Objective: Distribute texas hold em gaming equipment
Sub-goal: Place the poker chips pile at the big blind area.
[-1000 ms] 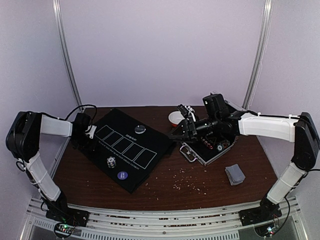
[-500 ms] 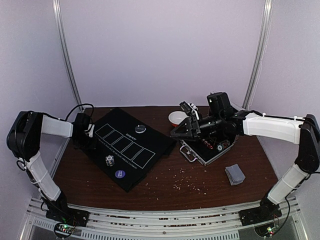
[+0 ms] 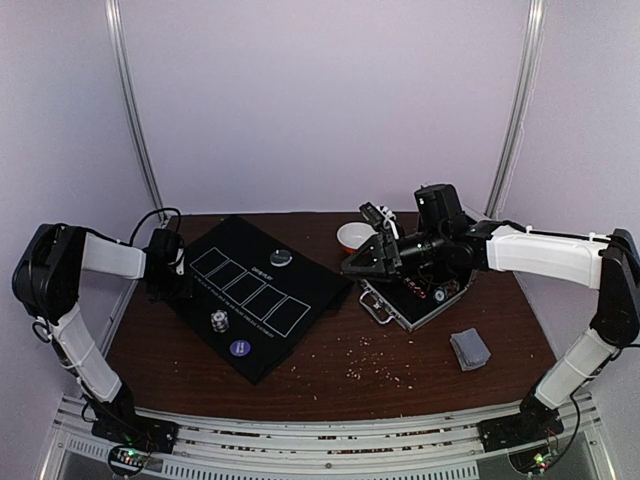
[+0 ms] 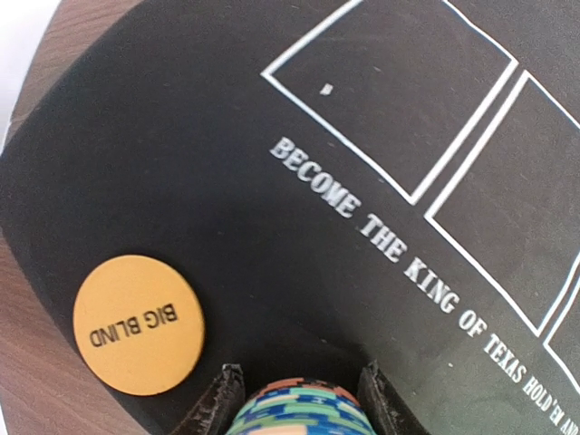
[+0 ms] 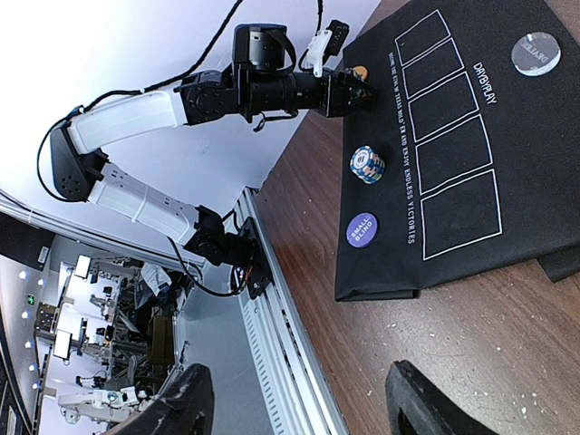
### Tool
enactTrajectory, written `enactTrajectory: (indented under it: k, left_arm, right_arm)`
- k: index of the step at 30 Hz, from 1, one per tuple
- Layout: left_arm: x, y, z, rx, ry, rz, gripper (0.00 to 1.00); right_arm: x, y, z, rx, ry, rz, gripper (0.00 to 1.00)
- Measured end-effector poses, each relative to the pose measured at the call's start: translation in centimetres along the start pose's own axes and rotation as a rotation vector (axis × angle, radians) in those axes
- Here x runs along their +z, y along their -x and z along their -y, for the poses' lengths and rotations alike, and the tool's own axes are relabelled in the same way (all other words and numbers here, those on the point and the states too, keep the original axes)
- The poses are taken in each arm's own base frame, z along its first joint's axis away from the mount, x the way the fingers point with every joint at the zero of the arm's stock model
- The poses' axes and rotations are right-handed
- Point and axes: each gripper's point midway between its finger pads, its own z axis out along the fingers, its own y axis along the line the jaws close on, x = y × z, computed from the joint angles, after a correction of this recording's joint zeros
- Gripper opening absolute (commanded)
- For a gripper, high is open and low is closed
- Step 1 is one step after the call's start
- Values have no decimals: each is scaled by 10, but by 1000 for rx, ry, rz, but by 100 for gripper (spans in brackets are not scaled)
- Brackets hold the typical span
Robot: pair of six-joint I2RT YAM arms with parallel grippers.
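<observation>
At the left corner of the black mat (image 3: 322, 288), left gripper (image 4: 300, 381) clamped on a striped chip stack (image 4: 304, 412); stack cut off by the frame bottom, so whether it rests on the mat cannot be told; in the top view it is hidden under the gripper. Orange disc (image 4: 139, 323) marked BIG BLIND lies flat at the mat's edge, just beside the left finger (image 4: 220, 408), not touching it. Second chip stack (image 3: 220, 322) stands on the mat near its front edge, beside the row of 5 white boxes; purple disc (image 3: 241, 349) near it, reading SMALL BLIND in the right wrist view; pale grey disc (image 3: 281, 258) beyond the boxes, lettering too blurred to read. Right gripper (image 5: 297, 381) raised near the left end of the silver case (image 3: 392, 308), pointing toward the mat, jaws apart, nothing between; arm covers much of the case, contents unclear. Red-and-white bowl (image 3: 348, 238) partly hidden behind that gripper. Grey-blue cards (image 3: 470, 348) in 1 pile on the crumb-strewn table (image 3: 400, 365), in front of the case, well apart from the mat.
</observation>
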Motion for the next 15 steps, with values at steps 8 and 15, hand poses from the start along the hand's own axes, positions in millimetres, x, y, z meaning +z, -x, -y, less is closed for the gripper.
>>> enactTrajectory:
  k: [8,15]
  left_arm:
    - [2,5,-8,-21,49,12,21]
    - [4,9,-12,-27,73,18,28]
  right_arm:
    - [0,-1,0,1,-1,-1,67]
    - [-1,-1,0,1,-1,-1,67]
